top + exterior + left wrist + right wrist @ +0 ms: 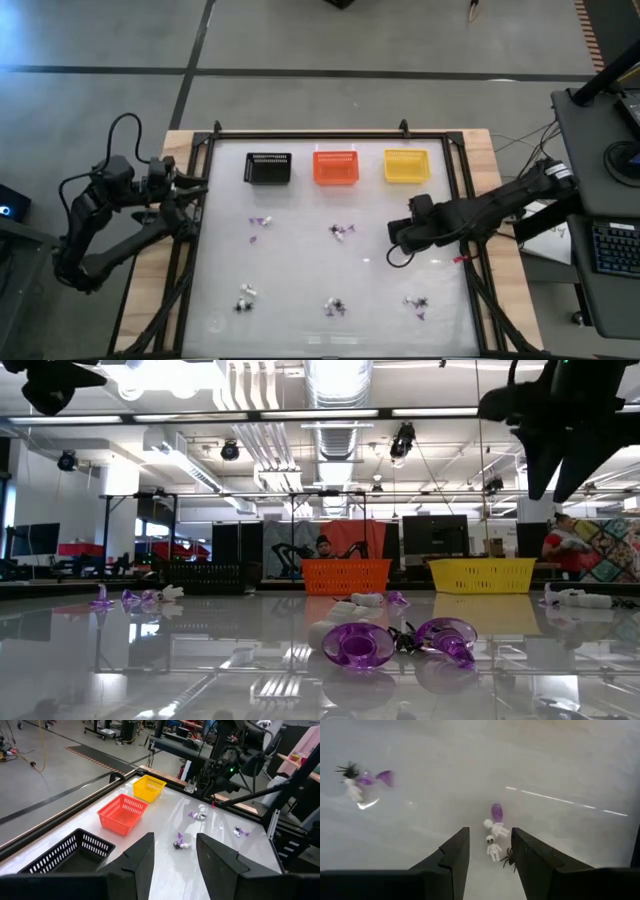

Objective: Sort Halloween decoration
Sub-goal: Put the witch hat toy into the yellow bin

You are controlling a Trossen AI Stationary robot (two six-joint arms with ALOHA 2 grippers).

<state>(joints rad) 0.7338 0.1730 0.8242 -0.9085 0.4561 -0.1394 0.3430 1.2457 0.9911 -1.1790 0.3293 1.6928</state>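
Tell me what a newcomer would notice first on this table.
Three small baskets in a row along the far edge: black basket, orange basket, yellow basket. In front of them, little clusters of purple, white and black trinkets lie scattered over the glossy table. The right gripper hangs open above the table's right side, while the left gripper waits open at the left edge.

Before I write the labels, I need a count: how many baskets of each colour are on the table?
Black basket: 1
Orange basket: 1
Yellow basket: 1
Total: 3 baskets, side by side in one row along the far edge of the table.
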